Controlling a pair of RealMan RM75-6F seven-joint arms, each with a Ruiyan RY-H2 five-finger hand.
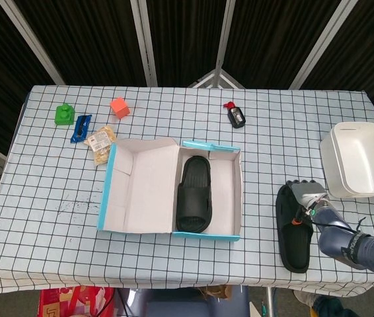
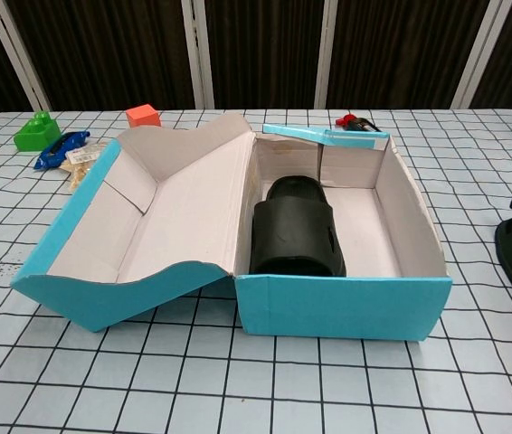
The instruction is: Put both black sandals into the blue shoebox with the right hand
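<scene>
The right hand (image 1: 308,198) rests on the loose black sandal (image 1: 292,228), whether its fingers pinch it I cannot tell; no readable writing anywhere.

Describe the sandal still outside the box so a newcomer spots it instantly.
Start at the open blue shoebox mid-table and look right. The loose sandal lies on the checked cloth, below the white tub. Unlike its boxed twin, the right hand is over its top end.

No legible text; snack packet (image 1: 100,140) print perhaps blurred.
</scene>
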